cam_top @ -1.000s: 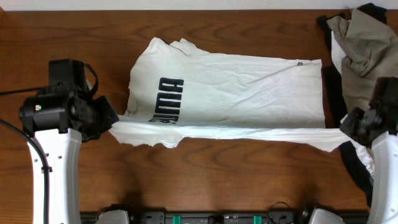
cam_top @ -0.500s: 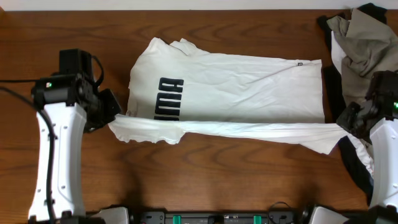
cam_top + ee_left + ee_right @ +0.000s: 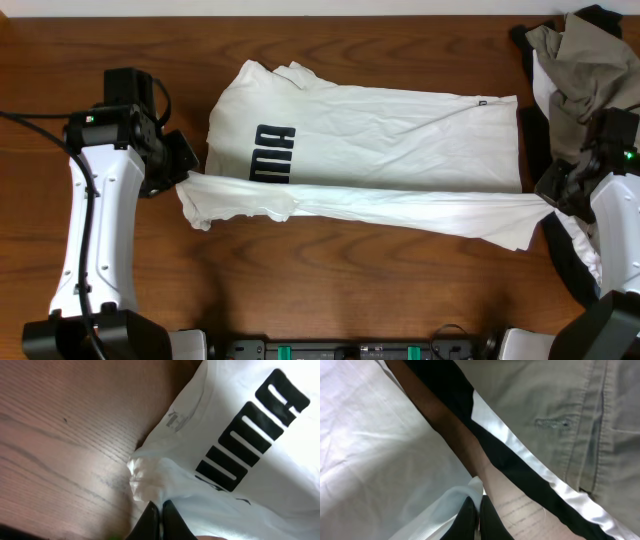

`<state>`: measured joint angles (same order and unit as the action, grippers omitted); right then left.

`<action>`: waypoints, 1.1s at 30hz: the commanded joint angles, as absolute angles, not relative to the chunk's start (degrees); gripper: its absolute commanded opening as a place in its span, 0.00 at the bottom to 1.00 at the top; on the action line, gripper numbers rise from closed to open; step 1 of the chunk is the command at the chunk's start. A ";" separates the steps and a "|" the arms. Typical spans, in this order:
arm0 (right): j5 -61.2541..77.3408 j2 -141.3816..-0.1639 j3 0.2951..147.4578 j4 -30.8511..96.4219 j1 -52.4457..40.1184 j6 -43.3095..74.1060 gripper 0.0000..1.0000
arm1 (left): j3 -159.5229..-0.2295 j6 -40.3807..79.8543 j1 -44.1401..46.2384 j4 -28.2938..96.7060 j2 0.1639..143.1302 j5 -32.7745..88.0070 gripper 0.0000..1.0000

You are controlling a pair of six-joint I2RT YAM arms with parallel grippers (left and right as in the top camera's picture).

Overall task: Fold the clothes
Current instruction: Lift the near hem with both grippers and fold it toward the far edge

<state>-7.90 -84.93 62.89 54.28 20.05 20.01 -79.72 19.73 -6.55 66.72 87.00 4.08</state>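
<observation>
The white T-shirt [image 3: 390, 140] with a black block-letter print [image 3: 272, 160] lies across the middle of the wooden table. Its near edge is lifted into a long taut band [image 3: 400, 208] between my two grippers. My left gripper [image 3: 183, 180] is shut on the left end of that band; in the left wrist view [image 3: 161, 510] the fingers pinch bunched white fabric next to the print [image 3: 250, 435]. My right gripper [image 3: 548, 196] is shut on the right end; in the right wrist view [image 3: 476, 510] the fingers pinch a white hem.
An olive-grey garment [image 3: 590, 70] and a black garment with a white stripe [image 3: 572, 262] are piled at the table's right edge, close to my right arm. They also show in the right wrist view [image 3: 570, 420]. Bare wood [image 3: 350, 290] lies in front.
Both grippers have carried the held edge of the T-shirt away from the front edge, toward the back. The lifted band now overlaps the lower part of the shirt body.
</observation>
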 commanded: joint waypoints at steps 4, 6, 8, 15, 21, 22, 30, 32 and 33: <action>-8.08 -86.56 63.68 53.30 20.34 20.51 0.01 | -79.72 20.95 -6.94 66.22 87.88 2.52 0.06; -8.05 -86.98 63.68 53.30 20.03 20.51 0.01 | -79.72 21.04 -6.94 66.22 88.40 2.55 0.06; -8.05 -87.42 63.68 53.30 19.55 20.51 0.01 | -79.70 21.17 -6.94 66.26 89.14 2.55 0.06; -8.10 -88.20 63.68 52.25 17.89 20.51 0.01 | -79.70 21.12 -6.94 65.82 92.47 2.52 0.06; -8.08 -88.25 63.64 51.53 16.45 20.51 0.01 | -79.70 21.12 -6.94 65.25 95.22 2.48 0.06; -8.08 -88.29 63.64 51.37 16.21 20.51 0.01 | -79.70 21.12 -6.94 65.17 95.64 2.46 0.06; -6.96 -90.39 63.64 49.98 15.29 20.53 0.01 | -79.70 21.12 -6.94 64.10 97.32 2.46 0.06; -6.98 -91.50 63.64 49.63 15.25 20.53 0.01 | -79.70 21.12 -6.94 63.72 97.45 2.48 0.05; -6.98 -92.03 63.64 49.43 15.22 20.53 0.01 | -79.70 21.12 -6.94 63.55 97.54 2.46 0.06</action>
<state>-7.05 -90.32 62.89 49.80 15.77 20.01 -79.72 20.80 -6.55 63.86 97.14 3.99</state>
